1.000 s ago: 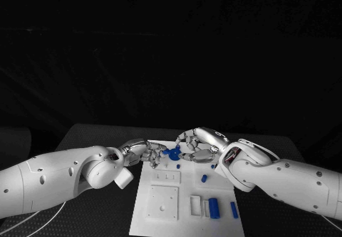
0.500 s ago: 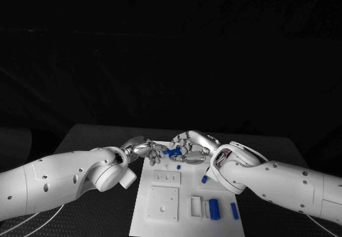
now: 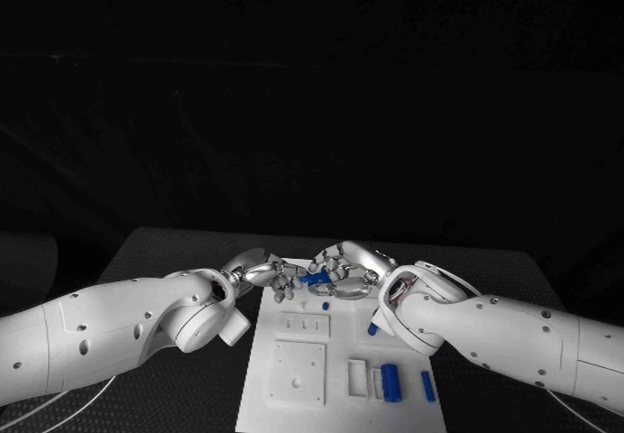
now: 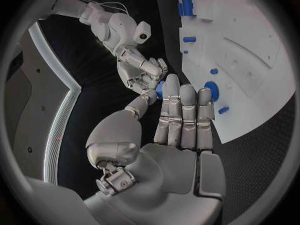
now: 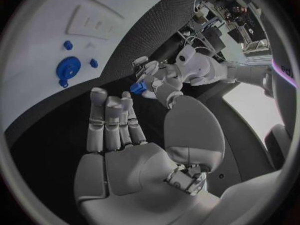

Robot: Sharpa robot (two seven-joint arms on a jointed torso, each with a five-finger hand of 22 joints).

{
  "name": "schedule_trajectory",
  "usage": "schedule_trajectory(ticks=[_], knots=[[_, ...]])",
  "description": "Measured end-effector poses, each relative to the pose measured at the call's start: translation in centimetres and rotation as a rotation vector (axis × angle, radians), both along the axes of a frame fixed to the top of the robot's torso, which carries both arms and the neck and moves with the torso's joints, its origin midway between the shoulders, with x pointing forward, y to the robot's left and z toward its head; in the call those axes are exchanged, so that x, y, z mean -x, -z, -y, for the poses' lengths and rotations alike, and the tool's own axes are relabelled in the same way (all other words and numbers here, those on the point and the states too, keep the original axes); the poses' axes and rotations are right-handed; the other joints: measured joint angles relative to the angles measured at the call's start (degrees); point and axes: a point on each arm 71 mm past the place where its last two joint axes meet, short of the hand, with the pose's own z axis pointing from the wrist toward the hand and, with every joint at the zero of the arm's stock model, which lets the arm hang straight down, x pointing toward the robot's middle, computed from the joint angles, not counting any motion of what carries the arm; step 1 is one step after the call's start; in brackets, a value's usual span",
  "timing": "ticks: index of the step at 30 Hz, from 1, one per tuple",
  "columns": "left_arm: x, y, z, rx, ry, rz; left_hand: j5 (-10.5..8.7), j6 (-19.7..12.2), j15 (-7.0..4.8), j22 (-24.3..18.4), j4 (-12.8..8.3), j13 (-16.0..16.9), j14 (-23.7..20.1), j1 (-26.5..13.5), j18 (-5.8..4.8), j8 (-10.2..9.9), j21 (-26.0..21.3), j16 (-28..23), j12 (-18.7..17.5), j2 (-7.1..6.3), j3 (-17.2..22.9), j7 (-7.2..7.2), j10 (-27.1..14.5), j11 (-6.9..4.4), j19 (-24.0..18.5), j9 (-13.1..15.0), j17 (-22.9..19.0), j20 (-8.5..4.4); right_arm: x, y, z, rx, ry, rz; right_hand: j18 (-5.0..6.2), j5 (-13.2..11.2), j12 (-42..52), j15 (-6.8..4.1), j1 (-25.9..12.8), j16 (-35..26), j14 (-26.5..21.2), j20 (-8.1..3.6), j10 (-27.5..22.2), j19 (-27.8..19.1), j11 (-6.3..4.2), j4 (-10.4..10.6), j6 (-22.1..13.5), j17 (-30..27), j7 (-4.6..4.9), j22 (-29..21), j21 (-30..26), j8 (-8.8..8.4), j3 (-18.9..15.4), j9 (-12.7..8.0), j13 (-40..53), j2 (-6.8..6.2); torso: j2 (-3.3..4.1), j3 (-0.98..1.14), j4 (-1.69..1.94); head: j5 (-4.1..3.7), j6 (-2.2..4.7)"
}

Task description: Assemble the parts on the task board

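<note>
Left hand [image 3: 267, 273] pinches a small blue part [image 3: 312, 280] between thumb and one fingertip. The left wrist view shows the part [image 4: 160, 89] lodged between those two tips, with the remaining fingers [image 4: 187, 117] held straight and side by side. The right wrist view shows this hand [image 5: 153, 80] closed round the part [image 5: 138, 88].

Right hand [image 3: 346, 272] faces the left hand across the part, above the far end of the board [image 3: 293, 397]. Its fingers [image 5: 109, 120] are extended with the thumb set well apart from them, and their tips lie just beside the part. From the left wrist view this hand [image 4: 142, 74] appears bent toward the part. Whether it touches or grips the part cannot be told.

The held part is clear of the board surface, between the two hands.

On the board:
- a round blue disc [image 5: 67, 69] sits near the far end, with two smaller blue pieces close by;
- a blue peg [image 3: 325, 305] stands below the hands;
- another blue piece [image 3: 372, 329] lies just beside the right wrist;
- a blue block [image 3: 390, 381] and a blue bar [image 3: 428, 385] lie near each other at the near end.

The board rests on the black table [image 3: 169, 248].
</note>
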Motion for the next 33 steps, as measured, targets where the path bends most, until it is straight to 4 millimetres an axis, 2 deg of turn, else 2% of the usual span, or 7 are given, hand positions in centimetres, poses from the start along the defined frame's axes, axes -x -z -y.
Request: schedule_trajectory(ticks=[6,8,10,14,19,33], knots=[[0.1,-0.03,0.14,0.0,0.006,0.003,0.16,0.0,0.01,0.0,0.0,0.0,0.0,0.0,0.0,0.0,0.0,0.0,0.0,0.0,0.0,-0.01,0.0,0.01,0.0,0.0,0.0,0.0,-0.01,0.03,-0.07,-0.002,-0.001,-0.007,-0.01,-3.0,0.1,-0.19,1.0,0.2,0.2,-0.06,0.1,0.3,-0.13,0.0,0.9,0.0,-0.32,0.0,0.0,0.35,1.8,0.0,-0.3,0.96,0.0,0.03,-0.04,0.04,-0.01],[0.12,-0.04,0.18,0.0,0.007,0.003,0.17,0.0,0.02,0.0,0.0,0.0,0.0,0.0,0.0,0.0,0.0,0.0,0.0,0.01,0.0,-0.02,0.0,0.01,0.0,0.0,0.0,0.0,-0.01,0.03,-0.09,-0.003,-0.002,-0.008,-0.01,-5.4,0.3,-0.17,1.7,0.2,0.2,-0.1,0.3,0.3,-0.35,0.3,1.7,0.0,-0.59,0.0,0.0,0.73,3.6,0.0,-0.5,1.67,0.01,0.04,-0.04,0.05,-0.01],[0.15,-0.05,0.22,0.0,0.009,0.004,0.17,0.0,0.02,0.0,0.0,0.0,0.0,0.0,0.0,-0.1,0.0,0.0,0.0,0.01,0.0,-0.04,0.0,0.01,0.0,0.0,0.0,0.0,0.0,0.03,-0.1,-0.003,-0.003,-0.008,-0.01,-7.1,0.5,-0.64,2.1,0.2,0.4,-0.09,0.4,0.3,-0.81,0.5,2.5,0.0,-1.11,0.0,0.0,1.22,5.4,0.0,-0.7,2.12,0.01,0.04,-0.05,0.05,-0.01],[0.2,-0.06,0.34,0.0,0.012,0.004,0.17,0.1,0.03,0.0,-0.1,0.0,0.0,0.0,0.0,-0.1,0.0,0.0,0.0,0.01,-0.1,-0.05,0.0,0.01,0.0,0.0,0.0,0.0,0.03,0.06,-0.16,-0.004,-0.007,-0.009,0.0,-8.7,0.5,-0.95,2.7,0.2,0.3,-0.09,0.4,0.3,-1.22,0.5,3.6,0.0,-1.93,0.0,0.3,1.85,7.4,0.0,-0.8,2.72,0.01,0.06,-0.05,0.05,-0.05],[0.22,-0.06,0.42,0.0,0.015,0.004,0.22,0.1,0.05,0.0,-0.1,0.0,0.0,0.0,0.0,-0.1,0.0,0.0,0.0,0.01,-0.1,-0.06,0.0,0.02,0.0,0.0,0.0,0.0,0.07,0.09,-0.2,-0.004,-0.011,-0.01,0.33,-8.7,0.5,-1.56,2.4,0.3,0.3,-0.09,0.7,0.3,-1.54,0.3,5.0,0.0,-2.65,0.0,0.4,2.51,8.1,0.2,-0.9,3.03,0.01,0.06,-0.06,0.05,-0.07],[0.39,-0.07,0.83,0.003,0.027,0.001,0.22,0.1,-0.02,0.0,-0.1,0.0,0.0,0.0,0.0,-0.1,0.0,0.0,0.0,0.01,-0.1,-0.06,-0.1,0.1,0.0,0.1,0.0,0.0,0.12,0.15,-0.34,-0.004,-0.015,-0.011,0.36,-8.7,0.5,-1.8,2.1,0.2,0.6,-0.21,0.9,0.6,-2.14,0.2,6.0,0.0,-2.94,0.0,0.7,3.11,8.2,0.3,-1.1,3.32,-0.01,0.05,-0.05,0.05,-0.16]])
